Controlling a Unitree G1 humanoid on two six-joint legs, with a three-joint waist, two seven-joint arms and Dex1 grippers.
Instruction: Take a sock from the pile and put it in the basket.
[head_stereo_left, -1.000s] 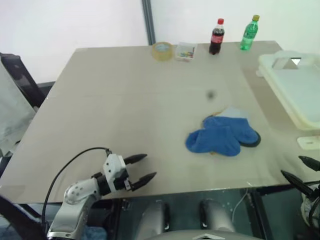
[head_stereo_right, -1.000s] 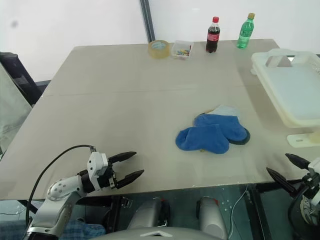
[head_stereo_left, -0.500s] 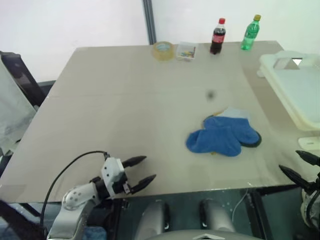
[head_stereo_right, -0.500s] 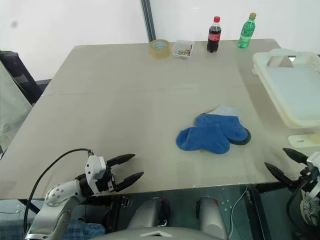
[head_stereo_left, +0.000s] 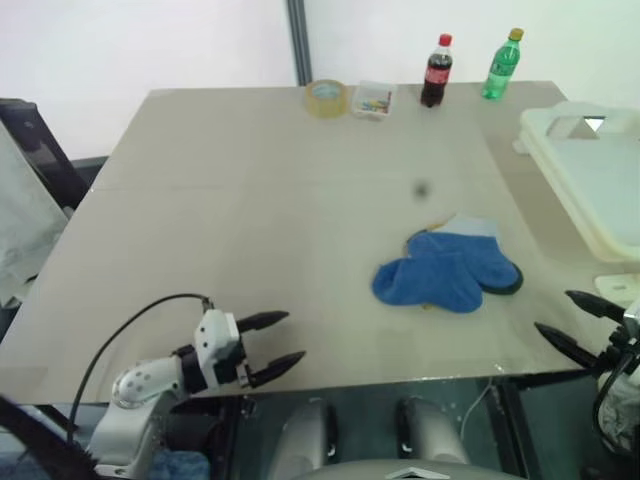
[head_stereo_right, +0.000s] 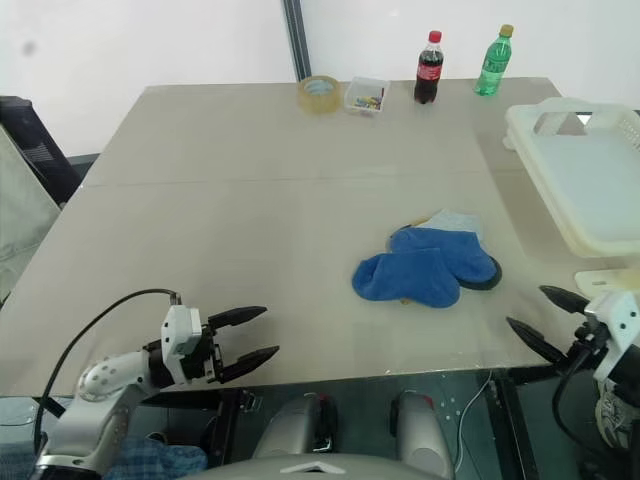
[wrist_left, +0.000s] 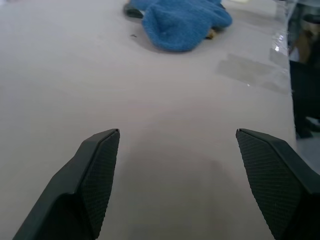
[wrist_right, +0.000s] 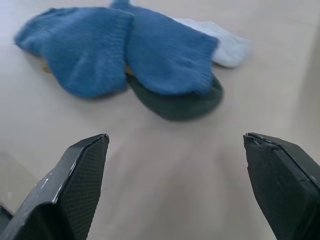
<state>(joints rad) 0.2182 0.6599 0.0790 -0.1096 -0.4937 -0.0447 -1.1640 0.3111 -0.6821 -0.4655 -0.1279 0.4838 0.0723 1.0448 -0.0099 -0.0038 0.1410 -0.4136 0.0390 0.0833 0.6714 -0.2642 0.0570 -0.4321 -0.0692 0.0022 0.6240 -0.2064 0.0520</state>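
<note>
The pile (head_stereo_left: 447, 270) lies on the table's right half. A royal-blue sock (wrist_right: 85, 47) is on top, overlapping another blue piece (wrist_right: 165, 50). A pale grey sock (wrist_right: 226, 48) and a dark green one (wrist_right: 182, 102) show beneath, with a yellow sliver at the edge. The cream basket (head_stereo_left: 560, 170) stands at the right edge, beyond the pile. My right gripper (head_stereo_left: 552, 311) hangs open by the front right corner, pointing at the pile with nothing in it. My left gripper (head_stereo_left: 295, 336) is open over the front left edge, far from the socks.
Along the far edge stand a tape roll (head_stereo_left: 327, 99), a small clear box (head_stereo_left: 372, 101), a cola bottle (head_stereo_left: 434, 71) and a green bottle (head_stereo_left: 501, 64). A small white object (head_stereo_left: 620, 287) lies by the right edge near my right gripper.
My right gripper has moved in from the right edge toward the pile, staying open. The left gripper has stayed about where it was. The socks have not moved.
</note>
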